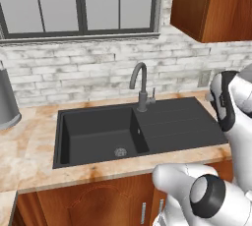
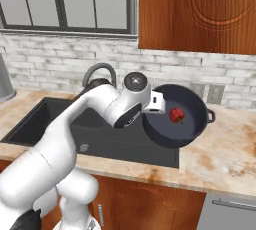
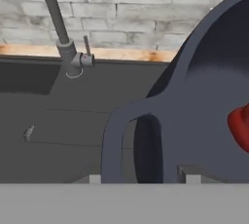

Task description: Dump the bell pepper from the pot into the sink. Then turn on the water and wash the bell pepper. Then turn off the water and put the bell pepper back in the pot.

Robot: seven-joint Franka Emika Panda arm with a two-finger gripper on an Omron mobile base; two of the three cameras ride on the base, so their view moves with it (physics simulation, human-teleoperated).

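We see the gripper [image 2: 159, 105] clamped on the pot's [image 2: 187, 124] near handle, holding it roughly upright over the sink [image 2: 60, 119], bell pepper [image 2: 176, 115] inside.

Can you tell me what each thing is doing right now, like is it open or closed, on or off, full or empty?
pot: roughly upright, mouth facing up, held at a handle by the gripper.
bell pepper: inside the pot, not dumped yet.
sink: empty and dry.
faucet: off, no water running.
gripper: jaws shut on the pot's handle.
cabinet doors: closed.
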